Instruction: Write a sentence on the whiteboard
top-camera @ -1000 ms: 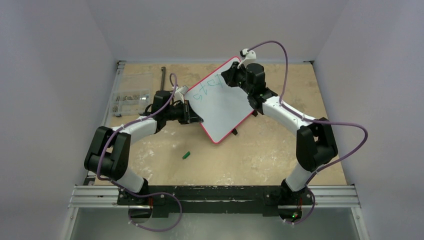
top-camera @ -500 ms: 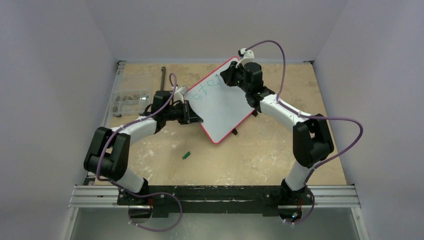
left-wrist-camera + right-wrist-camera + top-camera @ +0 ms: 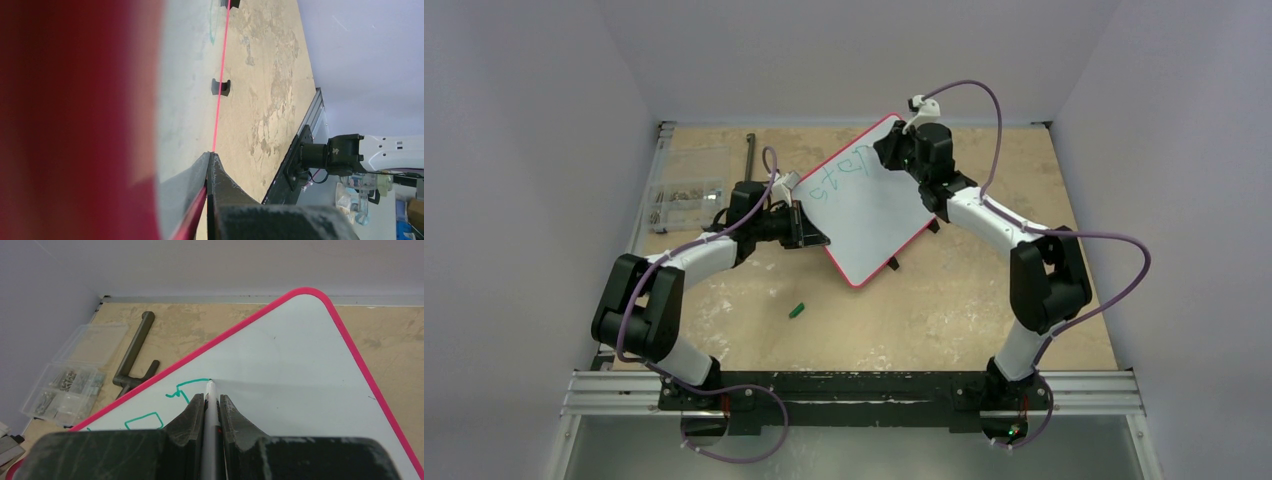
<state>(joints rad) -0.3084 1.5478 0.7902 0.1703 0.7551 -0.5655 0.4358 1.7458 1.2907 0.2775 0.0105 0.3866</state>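
The tabletop point(image 3: 944, 310) carries everything. Your whiteboard point(image 3: 869, 215) sits on it past centre toward 12 o'clock, turned so its corners point at 12 and 6. I judge that this slant suits the right arm's reach.

Your left hand point(image 3: 810, 231) is clamped on the red rim at the board's 8 o'clock edge, most likely to stop it sliding under the pen's push. Your right hand point(image 3: 894, 150) hangs over the 12 o'clock corner, closed tight on a white marker point(image 3: 210, 395) held nearly level, point forward.

A clear parts box point(image 3: 686, 200) and a black T-handle point(image 3: 751, 155) lie off at 10 o'clock, out of the way. The sentence point(image 3: 844, 172) is only begun: a few green letters along the 11 o'clock edge, the rest bare. A small green piece point(image 3: 797, 310), perhaps the cap, lies at 7 o'clock.

The overhead view gives you the layout but hides the tip behind the right wrist. The right wrist view shows that tip touching the end of a green stroke. The left wrist view shows a finger pressed on the rim and the board's black feet point(image 3: 220, 87) on the tabletop.
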